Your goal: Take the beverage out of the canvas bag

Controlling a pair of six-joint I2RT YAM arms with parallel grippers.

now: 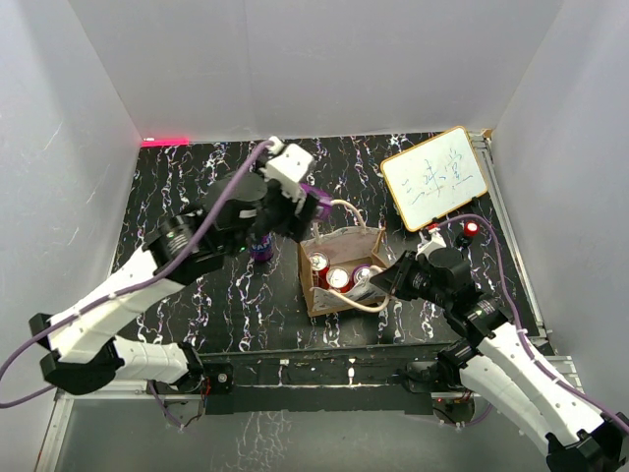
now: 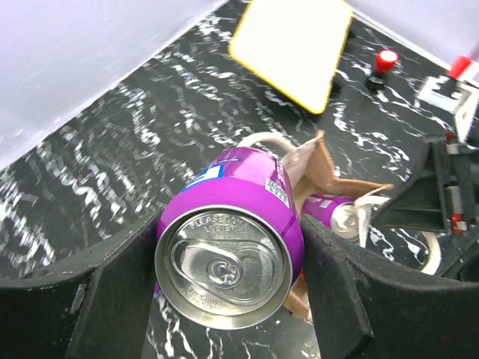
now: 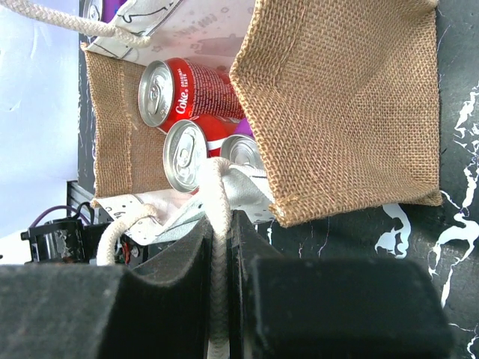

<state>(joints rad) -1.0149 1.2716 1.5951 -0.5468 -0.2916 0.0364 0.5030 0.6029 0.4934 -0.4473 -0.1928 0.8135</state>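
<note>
The tan canvas bag (image 1: 339, 295) stands open at mid-table; in the right wrist view (image 3: 344, 112) it holds two red Coke cans (image 3: 191, 93) and a can with a purple side (image 3: 241, 149). My left gripper (image 1: 305, 208) is shut on a purple beverage can (image 1: 318, 204) just above the bag's far left corner, beside a cream handle (image 1: 346, 206). The left wrist view shows that can (image 2: 232, 247) top-on between my fingers (image 2: 337, 292). My right gripper (image 1: 378, 285) is shut on the bag's near cream rope handle (image 3: 217, 217).
Another purple can (image 1: 260, 246) stands on the table left of the bag, under my left arm. A white board with a yellow frame (image 1: 435, 177) leans at the back right. A small red-topped object (image 1: 471, 229) sits near it.
</note>
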